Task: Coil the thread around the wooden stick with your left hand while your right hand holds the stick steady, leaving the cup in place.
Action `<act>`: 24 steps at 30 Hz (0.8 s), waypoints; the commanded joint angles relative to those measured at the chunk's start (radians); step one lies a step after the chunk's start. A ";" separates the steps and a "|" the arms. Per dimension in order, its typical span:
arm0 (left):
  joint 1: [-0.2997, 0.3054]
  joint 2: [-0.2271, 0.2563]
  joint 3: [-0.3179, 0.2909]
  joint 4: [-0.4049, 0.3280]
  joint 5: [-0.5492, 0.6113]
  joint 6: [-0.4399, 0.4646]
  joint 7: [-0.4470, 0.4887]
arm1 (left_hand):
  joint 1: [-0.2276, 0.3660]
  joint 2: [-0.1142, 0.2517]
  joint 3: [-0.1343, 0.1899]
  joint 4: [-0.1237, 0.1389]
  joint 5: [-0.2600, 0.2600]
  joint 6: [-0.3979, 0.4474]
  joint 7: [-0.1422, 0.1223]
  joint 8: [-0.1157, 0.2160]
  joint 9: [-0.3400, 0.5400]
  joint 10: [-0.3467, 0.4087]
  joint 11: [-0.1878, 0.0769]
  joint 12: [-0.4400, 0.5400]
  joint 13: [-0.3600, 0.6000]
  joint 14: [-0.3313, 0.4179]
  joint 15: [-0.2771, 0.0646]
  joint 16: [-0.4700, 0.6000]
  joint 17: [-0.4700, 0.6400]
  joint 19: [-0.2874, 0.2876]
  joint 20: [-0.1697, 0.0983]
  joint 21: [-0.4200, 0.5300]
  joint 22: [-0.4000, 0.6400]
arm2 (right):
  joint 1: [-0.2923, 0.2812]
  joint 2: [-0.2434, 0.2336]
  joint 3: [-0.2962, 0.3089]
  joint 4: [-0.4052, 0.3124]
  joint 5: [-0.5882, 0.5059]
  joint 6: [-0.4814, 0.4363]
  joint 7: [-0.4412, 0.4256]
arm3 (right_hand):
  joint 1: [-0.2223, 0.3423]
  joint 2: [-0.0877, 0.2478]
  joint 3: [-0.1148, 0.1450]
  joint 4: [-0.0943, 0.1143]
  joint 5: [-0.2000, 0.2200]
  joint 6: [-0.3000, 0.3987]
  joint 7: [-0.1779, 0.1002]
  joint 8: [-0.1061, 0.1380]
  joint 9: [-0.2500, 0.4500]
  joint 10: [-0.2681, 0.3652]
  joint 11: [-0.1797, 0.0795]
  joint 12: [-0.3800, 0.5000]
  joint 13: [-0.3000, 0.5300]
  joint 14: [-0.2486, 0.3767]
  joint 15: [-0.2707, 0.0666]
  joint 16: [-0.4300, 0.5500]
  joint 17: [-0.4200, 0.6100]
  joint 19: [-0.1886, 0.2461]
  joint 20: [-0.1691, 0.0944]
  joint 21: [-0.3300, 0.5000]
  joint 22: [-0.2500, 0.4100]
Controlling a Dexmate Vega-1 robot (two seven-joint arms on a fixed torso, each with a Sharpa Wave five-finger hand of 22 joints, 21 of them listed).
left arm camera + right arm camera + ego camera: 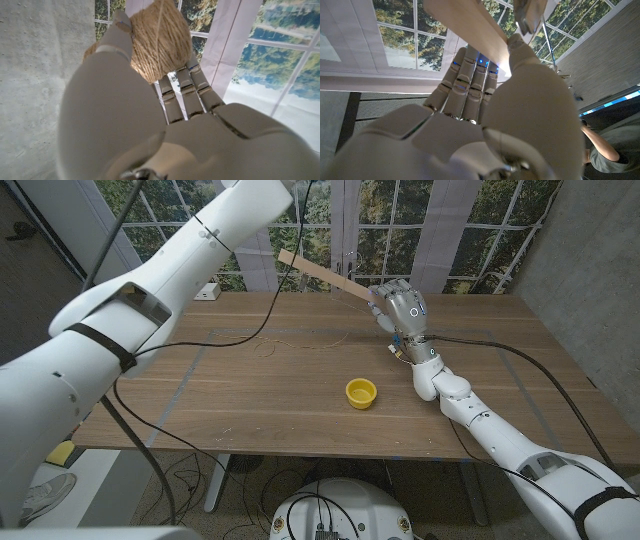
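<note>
Right hand (402, 308) holds the wooden stick (325, 274) up over the far side of the table (250, 390); left hand (150, 115) grips a ball of twine (160, 40).

The stick slants away from the yellow cup (361, 392), beyond it and raised off the wood, its near end pinched between the right hand's thumb and curled fingers (470, 75). The left hand's fingers close around the ball of twine, held high against the window. A thin thread (300, 340) lies loose on the table beyond the cup, well apart from it. A person's arm (600, 145) shows in the right wrist view.
</note>
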 commanded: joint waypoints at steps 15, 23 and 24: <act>0.132 0.073 -0.035 -0.268 -0.083 -0.037 -0.186 | 0.215 0.225 0.007 0.003 0.008 0.282 0.001 0.000 0.011 0.101 -0.086 -0.009 0.196 0.249 -0.310 0.003 0.341 0.003 -0.007 0.032 -0.008 | 0.049 -0.077 -0.148 -0.005 0.177 -0.153 0.000 | 0.080 0.091 0.008 0.001 0.006 0.150 -0.145 0.003 0.026 0.108 -0.103 -0.003 0.035 0.096 -0.153 -0.009 0.006 -0.008 -0.046 0.016 -0.002; 0.211 0.114 -0.055 -0.341 -0.143 -0.026 -0.205 | 0.214 0.225 0.007 0.003 0.009 0.283 0.000 0.000 0.012 0.101 -0.085 -0.013 0.200 0.255 -0.310 0.003 0.344 0.004 -0.006 0.043 -0.013 | 0.040 -0.077 -0.131 -0.015 0.189 -0.162 0.000 | 0.080 0.090 0.008 0.000 0.006 0.149 -0.146 0.002 0.026 0.109 -0.103 -0.006 0.034 0.096 -0.153 -0.012 0.007 -0.009 -0.045 0.020 -0.002; 0.211 0.122 -0.051 -0.347 -0.149 -0.019 -0.219 | 0.214 0.224 0.007 0.003 0.009 0.282 0.000 -0.001 0.012 0.102 -0.085 -0.013 0.201 0.255 -0.310 0.003 0.344 0.004 -0.006 0.044 -0.013 | 0.038 -0.077 -0.128 -0.017 0.190 -0.162 0.000 | 0.080 0.091 0.008 0.000 0.006 0.149 -0.146 0.002 0.026 0.109 -0.103 -0.006 0.034 0.096 -0.153 -0.013 0.007 -0.009 -0.044 0.020 -0.002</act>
